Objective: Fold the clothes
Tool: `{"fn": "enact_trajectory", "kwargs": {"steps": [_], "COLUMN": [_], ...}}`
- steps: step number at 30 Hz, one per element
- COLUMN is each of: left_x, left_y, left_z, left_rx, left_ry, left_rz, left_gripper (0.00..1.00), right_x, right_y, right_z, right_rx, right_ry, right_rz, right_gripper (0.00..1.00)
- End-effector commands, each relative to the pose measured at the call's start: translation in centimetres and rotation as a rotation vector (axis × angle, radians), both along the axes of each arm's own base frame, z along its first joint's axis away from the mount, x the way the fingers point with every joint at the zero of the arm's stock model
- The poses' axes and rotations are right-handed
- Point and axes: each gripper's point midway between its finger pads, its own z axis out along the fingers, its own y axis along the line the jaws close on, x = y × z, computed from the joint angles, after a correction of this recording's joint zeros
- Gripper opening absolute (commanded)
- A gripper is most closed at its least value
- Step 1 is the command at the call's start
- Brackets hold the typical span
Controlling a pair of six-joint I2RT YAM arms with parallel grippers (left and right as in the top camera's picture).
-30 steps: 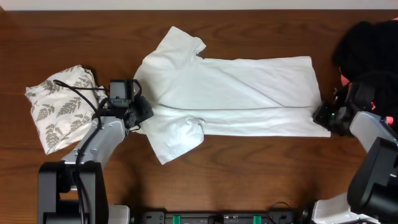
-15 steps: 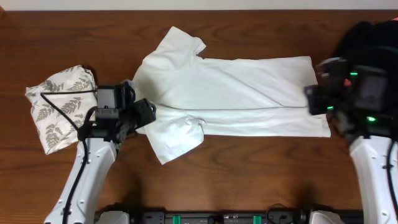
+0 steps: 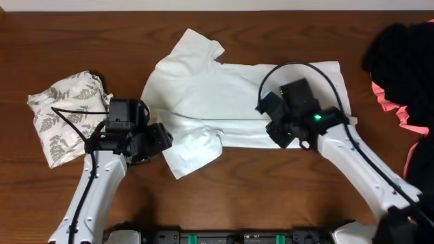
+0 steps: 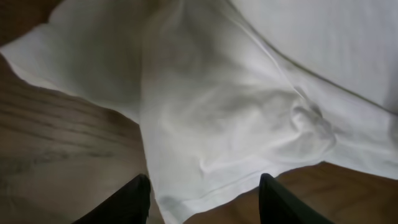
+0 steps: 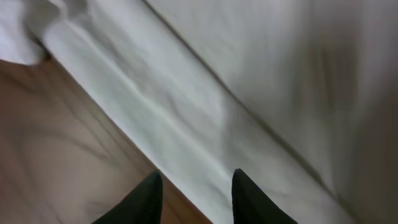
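White T-shirt [image 3: 230,88] lies flat on the table [image 3: 237,196], near long edge folded in, one sleeve [image 3: 193,150] poking out. My left gripper [image 4: 204,190] hovers spread and empty over that sleeve; my right gripper [image 5: 196,186], spread too, above the folded edge. Next, I judge: pinch and tuck the sleeve. Only overhead shows the leaf-print garment [image 3: 61,132] and black pile [image 3: 400,47]; wrist views show creases.

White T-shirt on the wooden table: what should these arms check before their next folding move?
1. Large white short-sleeved T-shirt laid flat: not ok, near sleeve bunched.
2. Left gripper open, empty, over that sleeve's hem: ok.
3. Right gripper open, empty, over the folded edge: ok.
4. Leaf-print white garment apart from the shirt: ok.
5. Black garment apart from the shirt: ok.
6. Either gripper touching cloth: no.
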Motion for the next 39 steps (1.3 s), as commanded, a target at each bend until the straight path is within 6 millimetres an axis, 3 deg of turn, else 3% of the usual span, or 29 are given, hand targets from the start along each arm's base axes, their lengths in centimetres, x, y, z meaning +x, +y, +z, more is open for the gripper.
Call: {"fn": "enact_trajectory", "kwargs": {"steps": [1, 10, 19, 21, 22, 25, 27, 34, 39], "left_x": [-1.0, -2.2, -1.6, -1.2, -1.1, -1.1, -1.2, -2.0, -0.6], "left_y": [-0.5, 0.6, -0.3, -0.9, -1.0, -1.4, -1.7, -4.1, -4.8], "left_z": [-1.5, -5.6, -8.7, -8.7, -8.6, -8.5, -8.3, -6.3, -3.2], "left_rx": [-0.018, 0.061, 0.017, -0.015, -0.02, -0.045, -0.066, -0.211, -0.244], "left_ry": [0.048, 0.202, 0.253, 0.237, 0.233, 0.23, 0.234, 0.219, 0.08], "left_rz": [-0.035, -0.027, -0.064, -0.088, -0.09, -0.095, -0.1, -0.176, -0.202], "left_gripper": [0.56, 0.56, 0.56, 0.56, 0.5, 0.15, 0.06, 0.06, 0.06], "right_x": [0.5, 0.7, 0.8, 0.8, 0.8, 0.8, 0.7, 0.9, 1.2], "right_y": [-1.0, -1.0, -1.5, -1.5, -1.5, -1.5, -1.5, -2.0, -2.5], "right_z": [-0.7, -0.8, -0.8, -0.8, -0.8, -0.8, -0.9, -0.8, -0.8], "right_rx": [-0.035, -0.032, -0.054, -0.054, -0.054, -0.054, -0.055, -0.051, -0.04], "right_ry": [0.007, 0.007, 0.0, -0.001, -0.001, 0.0, 0.001, 0.003, 0.007], "right_rz": [-0.092, -0.106, -0.116, -0.116, -0.116, -0.116, -0.116, -0.143, -0.188], "right_gripper": [0.33, 0.33, 0.32, 0.3, 0.29, 0.26, 0.25, 0.24, 0.21]}}
